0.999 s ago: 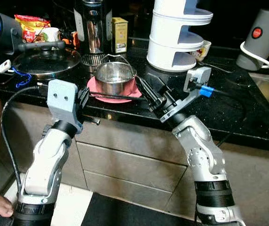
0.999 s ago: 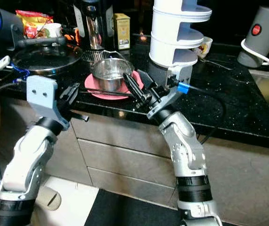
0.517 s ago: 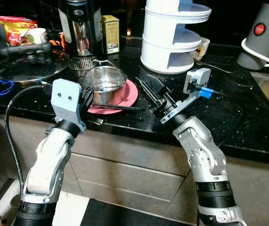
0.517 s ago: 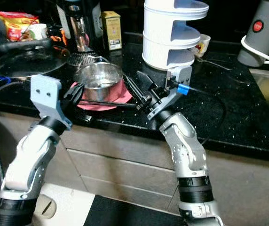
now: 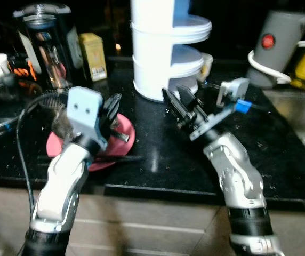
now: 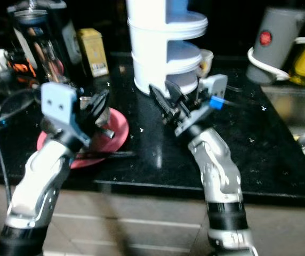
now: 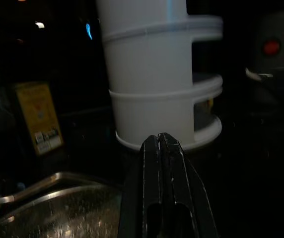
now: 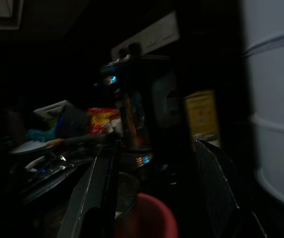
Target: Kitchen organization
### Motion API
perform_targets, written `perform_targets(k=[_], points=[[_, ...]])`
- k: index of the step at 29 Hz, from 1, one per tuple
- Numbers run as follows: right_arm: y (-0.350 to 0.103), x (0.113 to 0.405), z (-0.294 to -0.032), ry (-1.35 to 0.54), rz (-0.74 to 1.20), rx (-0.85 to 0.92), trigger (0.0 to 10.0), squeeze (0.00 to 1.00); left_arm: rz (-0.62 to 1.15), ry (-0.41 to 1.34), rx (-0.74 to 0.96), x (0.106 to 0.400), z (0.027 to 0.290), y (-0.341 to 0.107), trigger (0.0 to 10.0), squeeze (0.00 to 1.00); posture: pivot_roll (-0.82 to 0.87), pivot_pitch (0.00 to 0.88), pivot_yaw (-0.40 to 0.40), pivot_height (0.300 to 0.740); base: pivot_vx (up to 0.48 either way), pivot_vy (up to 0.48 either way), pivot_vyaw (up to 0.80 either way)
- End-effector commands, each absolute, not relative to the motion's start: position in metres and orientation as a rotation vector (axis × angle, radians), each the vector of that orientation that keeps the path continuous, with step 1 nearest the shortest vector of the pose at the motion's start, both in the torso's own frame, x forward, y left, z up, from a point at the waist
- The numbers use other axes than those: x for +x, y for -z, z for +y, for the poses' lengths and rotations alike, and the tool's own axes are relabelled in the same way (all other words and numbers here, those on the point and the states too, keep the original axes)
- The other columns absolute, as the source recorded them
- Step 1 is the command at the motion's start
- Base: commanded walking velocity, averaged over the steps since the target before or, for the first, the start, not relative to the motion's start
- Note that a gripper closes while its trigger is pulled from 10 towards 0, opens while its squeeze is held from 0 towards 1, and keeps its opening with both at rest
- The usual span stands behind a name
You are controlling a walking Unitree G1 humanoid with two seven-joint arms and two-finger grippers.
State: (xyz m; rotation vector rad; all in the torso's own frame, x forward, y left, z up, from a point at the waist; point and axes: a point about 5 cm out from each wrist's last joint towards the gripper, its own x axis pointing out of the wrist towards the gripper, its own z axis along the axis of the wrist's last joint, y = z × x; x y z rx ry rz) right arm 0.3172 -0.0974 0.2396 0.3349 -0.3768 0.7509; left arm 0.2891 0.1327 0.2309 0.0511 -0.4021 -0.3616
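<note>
No label legible: yellow box print too blurred. Black speckled countertop, dark kitchen, pale drawers below. White tiered organizer as landmark: yellow box just left of it, grey appliance with red button well to right. Pink plate front-left of organizer. Left gripper fingers pressed together, empty, above plate. Right gripper fingers spread, empty, directly before organizer base.

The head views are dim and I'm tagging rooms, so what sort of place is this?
Most likely a home kitchen. A black speckled countertop carries a pink plate, a white tiered container and a grey appliance with a red button, with pale drawer fronts below and what looks like a sink on the robot's right.
</note>
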Motion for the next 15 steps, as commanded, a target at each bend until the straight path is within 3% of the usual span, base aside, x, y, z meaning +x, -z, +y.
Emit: perform_targets(k=[1,15], points=[[-0.238,0.316,-0.100,-0.751,-0.370,0.333,10.0,0.00,-0.403,0.406,0.038,0.285,0.126,-0.231,10.0,0.00,0.03,0.000,-0.029,0.740,0.000,0.000,0.00],[-0.229,0.301,-0.088,-0.944,-0.322,0.300,10.0,0.00,-0.373,0.446,0.116,0.279,0.124,-0.228,10.0,0.00,0.03,0.000,-0.041,0.740,0.000,0.000,0.00]])
